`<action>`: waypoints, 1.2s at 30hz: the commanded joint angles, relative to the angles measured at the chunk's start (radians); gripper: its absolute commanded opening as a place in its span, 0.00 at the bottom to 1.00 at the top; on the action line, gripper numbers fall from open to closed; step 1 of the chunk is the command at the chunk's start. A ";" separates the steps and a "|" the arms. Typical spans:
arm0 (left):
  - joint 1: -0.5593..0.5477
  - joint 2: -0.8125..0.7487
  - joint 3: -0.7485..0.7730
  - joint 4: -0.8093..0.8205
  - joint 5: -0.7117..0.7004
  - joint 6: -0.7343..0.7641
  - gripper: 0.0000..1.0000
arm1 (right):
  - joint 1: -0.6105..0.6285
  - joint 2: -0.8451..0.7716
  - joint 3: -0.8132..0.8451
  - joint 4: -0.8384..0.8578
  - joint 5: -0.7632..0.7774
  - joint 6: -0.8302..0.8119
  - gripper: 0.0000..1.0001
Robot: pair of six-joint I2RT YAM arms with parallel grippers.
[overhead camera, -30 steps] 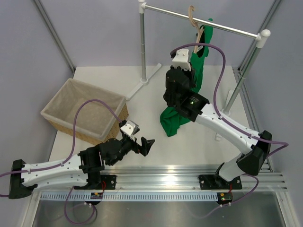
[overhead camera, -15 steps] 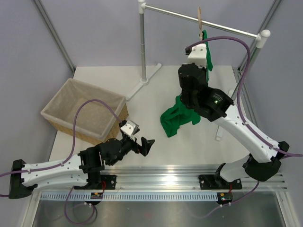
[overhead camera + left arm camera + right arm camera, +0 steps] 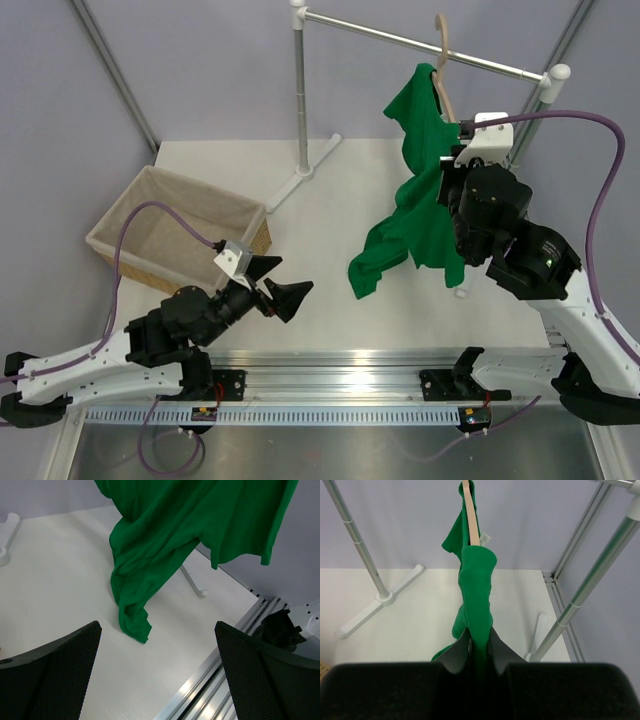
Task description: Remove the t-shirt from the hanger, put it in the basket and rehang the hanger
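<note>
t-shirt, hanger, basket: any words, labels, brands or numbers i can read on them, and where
No text is readable in any view.
t-shirt: plain green, no print.
small white tag on the t-shirt beside the hanger: too small to read.
hanger: bare wood, no marking visible.
basket: no label visible.

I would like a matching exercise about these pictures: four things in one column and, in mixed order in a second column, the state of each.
Column one:
1. t-shirt
2. hanger
3. left claw
4. right claw

Column two:
A. open, holding nothing
B. hooked over the metal rail
C. shut, pinching green cloth
D. green, draped on the hanger

Pairs: 1-D, 2-B, 3-A, 4-C
</note>
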 commanded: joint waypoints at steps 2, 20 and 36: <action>-0.003 -0.022 0.026 -0.023 0.000 -0.022 0.99 | -0.004 -0.032 -0.075 0.245 -0.001 -0.161 0.00; -0.003 -0.055 0.285 -0.163 0.181 0.050 0.99 | -0.004 -0.238 -0.290 0.015 -0.952 -0.025 0.00; -0.005 -0.064 0.484 -0.359 0.418 0.190 0.95 | -0.004 -0.506 -0.551 0.265 -1.455 0.142 0.00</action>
